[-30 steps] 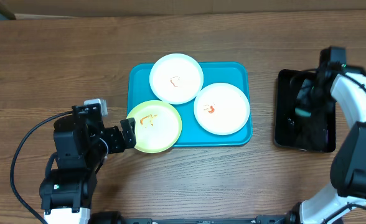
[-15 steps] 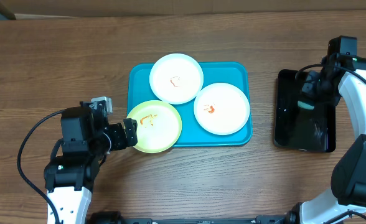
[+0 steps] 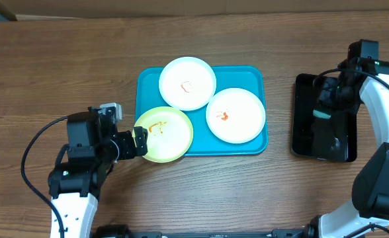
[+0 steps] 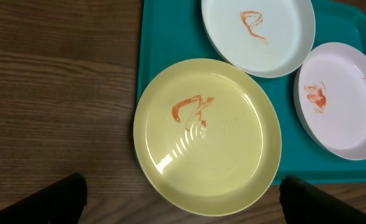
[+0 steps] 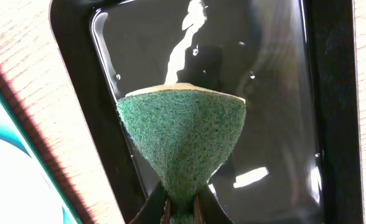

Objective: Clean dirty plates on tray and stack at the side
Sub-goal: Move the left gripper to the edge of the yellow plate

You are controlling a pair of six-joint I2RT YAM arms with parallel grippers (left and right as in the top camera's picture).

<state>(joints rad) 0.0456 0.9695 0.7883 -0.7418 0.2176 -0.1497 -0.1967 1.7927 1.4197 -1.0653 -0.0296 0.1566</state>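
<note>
Yellow-green plate (image 3: 165,134) just beside left hand (image 3: 139,141)

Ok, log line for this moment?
left end effector: open, by yellow plate | right end effector: shut on sponge over black tray | plates: smeared, on blue tray

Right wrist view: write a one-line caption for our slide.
Right hand pinching a green scouring sponge over the glossy black tray.
</note>
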